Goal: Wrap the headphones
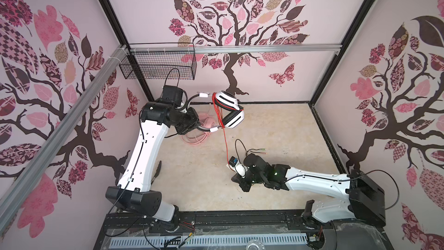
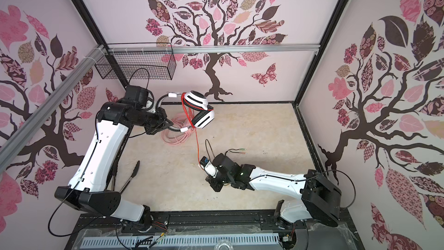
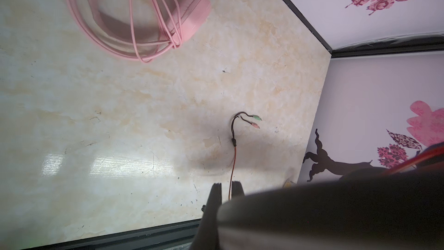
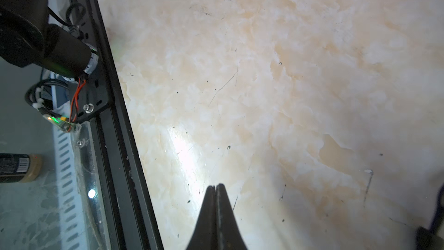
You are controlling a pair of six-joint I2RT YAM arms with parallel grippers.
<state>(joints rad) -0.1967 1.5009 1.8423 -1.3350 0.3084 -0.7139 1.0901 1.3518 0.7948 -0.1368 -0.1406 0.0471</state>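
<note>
White-and-black over-ear headset [image 1: 229, 101] gripped aloft by L fingers [image 3: 214, 196].
R fingers [image 4: 209, 212] clenched, empty; orange-red cable [image 1: 225, 140] may be snagged on R wrist [image 1: 254, 164].

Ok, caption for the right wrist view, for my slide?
Right gripper shut and empty over the marble-look table, black frame rail alongside.

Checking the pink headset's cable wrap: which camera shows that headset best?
Left wrist view: the pink headset lies unobstructed, cable looped over it, partly cropped. In both top views the white headset and left arm hide much of it. Right wrist view: absent.
</note>
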